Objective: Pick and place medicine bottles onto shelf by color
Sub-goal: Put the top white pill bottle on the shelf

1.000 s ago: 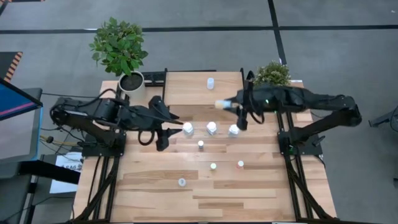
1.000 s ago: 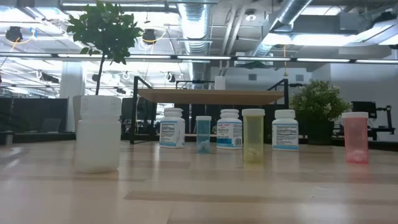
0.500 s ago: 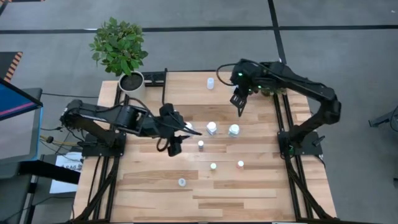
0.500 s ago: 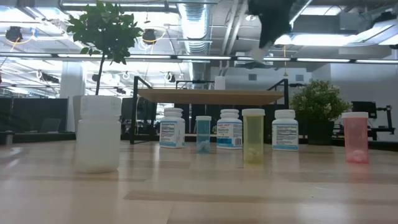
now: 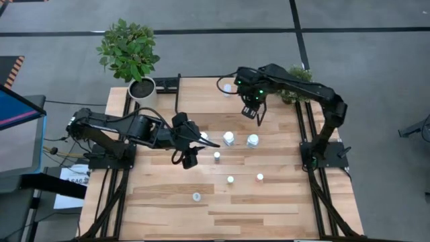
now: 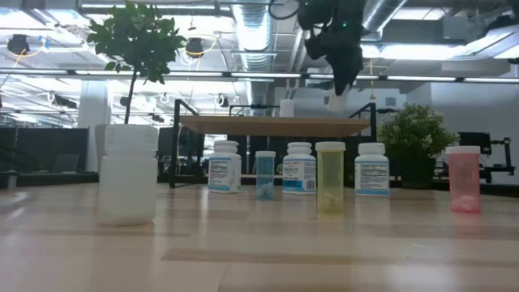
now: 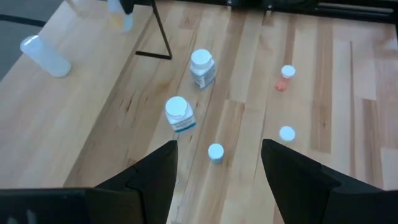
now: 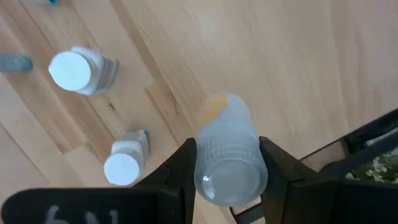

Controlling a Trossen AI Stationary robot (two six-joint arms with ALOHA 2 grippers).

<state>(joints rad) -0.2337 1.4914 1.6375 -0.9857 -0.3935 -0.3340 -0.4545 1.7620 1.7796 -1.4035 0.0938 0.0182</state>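
1. Right gripper [image 8: 227,163]: its two dark fingers are clamped on a small translucent bottle with an orange-tinted base [image 8: 227,155], cap end towards the wrist camera. In the high view this gripper sits right of centre in the upper part of the frame, over the right part of the low light-wood shelf on thin black legs [image 5: 201,94].
2. Change: a second ago the same bottle was held sideways in the gripper, higher up. The right arm has since come down and turned the gripper to point down. In the low view the bottle now hangs just above the board, at upper centre-right, not touching it.
3. Meaning: the carry looks finished and the set-down appears to be the step in hand. One small pale bottle [image 5: 227,88] already stands on the shelf, to the left of the gripper.
4. Left gripper [image 5: 199,140]: fingers spread wide, holding nothing, at centre-left of the high view. It is over the leftmost spot in the row of white bottles.
5. Remaining on the plank table [image 5: 269,215]: two large white blue-labelled bottles [image 5: 228,138] in plain sight, with four small bottles nearer the frame's bottom, including a pinkish one [image 5: 259,177].
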